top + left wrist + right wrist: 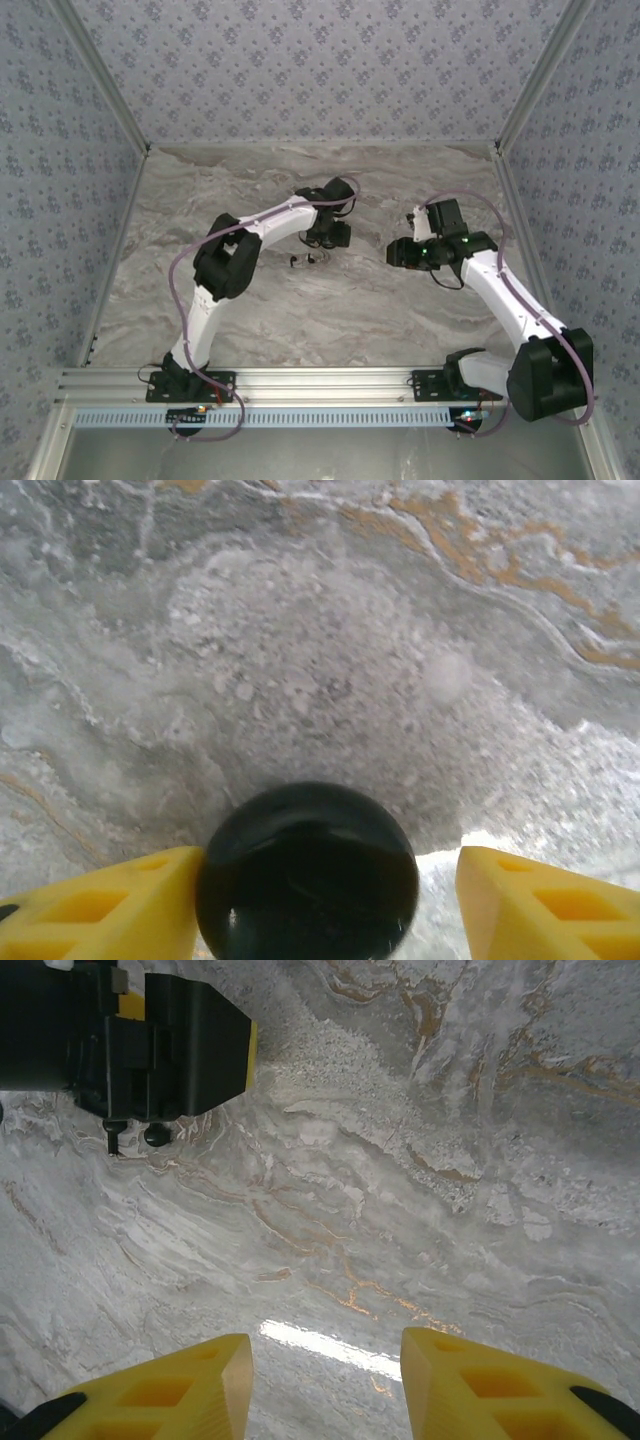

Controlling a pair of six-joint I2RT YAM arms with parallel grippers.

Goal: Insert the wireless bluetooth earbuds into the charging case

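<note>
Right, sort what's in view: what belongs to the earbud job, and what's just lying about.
Job:
- charging case, inside the open left tool
- two tiny earbuds on the table near that tool

Just there:
- marble table
- patterned walls
- aluminium rail

Left arm [272, 221] and right arm [512, 297]: white tubular links, bulky black joint housings, black bases [188, 384]. A lilac cable [180, 290] loops along each arm. Small green lights [428, 256] on right wrist. Fingers [100, 910]: yellow wedges with recessed pockets, black patches at outer corners.
</note>
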